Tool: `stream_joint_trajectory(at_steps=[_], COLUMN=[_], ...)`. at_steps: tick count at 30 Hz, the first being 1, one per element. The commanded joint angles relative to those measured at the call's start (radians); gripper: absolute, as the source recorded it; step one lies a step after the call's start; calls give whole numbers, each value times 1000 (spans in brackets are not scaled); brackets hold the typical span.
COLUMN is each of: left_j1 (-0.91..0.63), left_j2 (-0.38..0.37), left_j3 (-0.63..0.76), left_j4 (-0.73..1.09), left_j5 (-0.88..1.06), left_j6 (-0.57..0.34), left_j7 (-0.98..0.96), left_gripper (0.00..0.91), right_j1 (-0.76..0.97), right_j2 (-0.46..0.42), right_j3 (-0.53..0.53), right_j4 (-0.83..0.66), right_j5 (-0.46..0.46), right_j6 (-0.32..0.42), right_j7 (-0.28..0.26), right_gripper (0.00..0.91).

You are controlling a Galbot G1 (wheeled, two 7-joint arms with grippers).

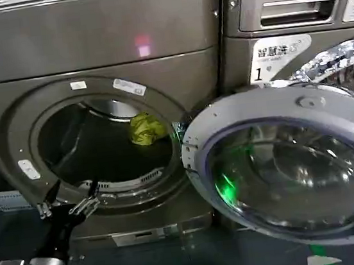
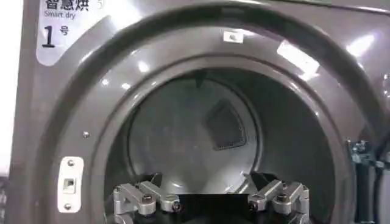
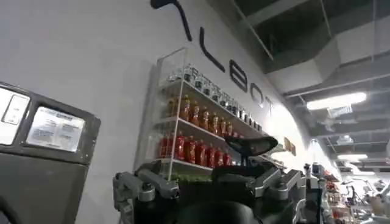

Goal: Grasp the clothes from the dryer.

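The dryer (image 1: 95, 45) is seen with its door (image 1: 284, 164) swung wide open to the right, and the clothes (image 1: 145, 128) are found as a small yellow-green bundle inside the drum, resting toward the right side of the round opening and fairly deep in. The left gripper (image 1: 69, 202) is held at the lower left rim of the opening, just outside the drum, with its fingers spread wide and nothing between them; the same spread fingers (image 2: 146, 198) are seen in the left wrist view, pointing into the drum. From that gripper the clothes lie up, to the right and further inward, so the reach is judged to call for a move across the opening as well as deeper into it. No clear long axis can be read on the bundle; it appears as a roughly rounded, crumpled lump. The left arm is plainly the nearer one. The right gripper (image 3: 210, 182) is seen in its own wrist view, raised and pointed away from the machines toward a shelf of bottles (image 3: 195, 131) on the wall; its fingers appear spread and empty. In the left wrist view the bundle is not made out, and only the bare drum wall and rear vent (image 2: 226, 126) are shown. How the bundle rests on the drum floor is hidden by shadow.
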Motion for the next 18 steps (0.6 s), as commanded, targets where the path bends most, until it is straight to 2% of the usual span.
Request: stream_joint_trajectory(at_steps=[1, 18], left_j1=[-4, -16], left_j2=[-2, -1], left_j3=[1, 3], left_j4=[2, 18], left_j5=[0, 1], left_j6=[0, -2], left_j7=[0, 1], left_gripper=[907, 907], right_j1=[-1, -1], right_j2=[1, -4], right_j3=[1, 14], right_j4=[2, -1], right_j5=[1, -3], right_j6=[1, 0], right_j7=[-1, 3], right_gripper=[907, 907])
